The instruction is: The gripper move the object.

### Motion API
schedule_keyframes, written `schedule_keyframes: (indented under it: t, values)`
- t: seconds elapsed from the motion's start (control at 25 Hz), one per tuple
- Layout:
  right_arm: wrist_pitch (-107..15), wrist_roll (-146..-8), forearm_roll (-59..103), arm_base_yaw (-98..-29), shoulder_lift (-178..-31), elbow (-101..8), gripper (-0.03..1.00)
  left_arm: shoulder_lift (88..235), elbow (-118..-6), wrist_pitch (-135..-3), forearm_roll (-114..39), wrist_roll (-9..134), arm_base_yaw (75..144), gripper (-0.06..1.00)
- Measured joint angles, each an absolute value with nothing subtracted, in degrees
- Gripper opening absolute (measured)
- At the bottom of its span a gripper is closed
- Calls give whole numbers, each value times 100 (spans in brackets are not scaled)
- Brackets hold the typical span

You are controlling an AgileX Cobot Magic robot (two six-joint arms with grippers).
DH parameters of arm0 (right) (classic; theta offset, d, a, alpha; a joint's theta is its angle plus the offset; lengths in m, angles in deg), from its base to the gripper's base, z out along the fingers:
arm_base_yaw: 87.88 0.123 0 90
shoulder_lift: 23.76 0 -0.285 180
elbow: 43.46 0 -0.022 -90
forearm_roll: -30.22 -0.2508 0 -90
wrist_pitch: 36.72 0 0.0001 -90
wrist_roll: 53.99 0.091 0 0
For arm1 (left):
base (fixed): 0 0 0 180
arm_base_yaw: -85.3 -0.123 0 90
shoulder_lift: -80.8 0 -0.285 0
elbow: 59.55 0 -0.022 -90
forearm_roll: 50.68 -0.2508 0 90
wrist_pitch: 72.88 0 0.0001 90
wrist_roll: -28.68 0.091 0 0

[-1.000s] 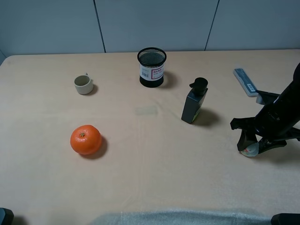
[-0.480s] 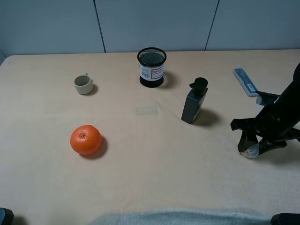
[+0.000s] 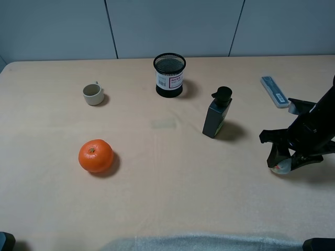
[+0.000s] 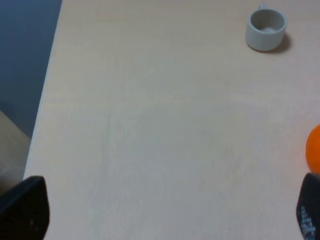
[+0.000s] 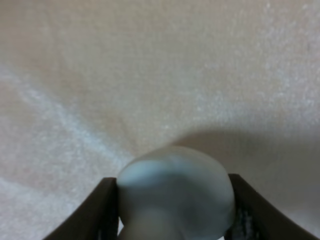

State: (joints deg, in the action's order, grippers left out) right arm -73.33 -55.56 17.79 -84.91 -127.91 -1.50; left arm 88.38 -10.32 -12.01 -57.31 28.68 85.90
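Observation:
My right gripper (image 3: 281,163), a black claw, is low over the table at the right side of the exterior view. It is shut on the tiny white toy (image 3: 282,166), whose orange-red mark shows at its edge. In the right wrist view the rounded white toy (image 5: 175,192) sits squeezed between the two dark fingers (image 5: 102,212), close above the table cloth, with a shadow behind it. My left gripper (image 4: 165,215) is open and empty; its fingertips (image 4: 22,207) show only at the lower corners of the left wrist view. It stays near the table's front left corner (image 3: 5,241).
An orange (image 3: 96,155) lies front left, a beige cup (image 3: 93,94) behind it. A black mesh pen holder (image 3: 169,75) stands at the back middle, a black bottle (image 3: 216,113) just left of the right arm, a blue-grey flat bar (image 3: 274,90) at the far right.
My right gripper has moved slightly up with the white toy held in it. The left arm and the other things have not moved.

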Motion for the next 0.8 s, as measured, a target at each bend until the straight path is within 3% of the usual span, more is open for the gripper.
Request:
schedule_keyframes:
  t: [0.8]
  values:
    - [-8492, -5203, 1953, -8491, -11063, -141, 33, 8838, -1032, -1201, -5731, 2868, 8590, 99]
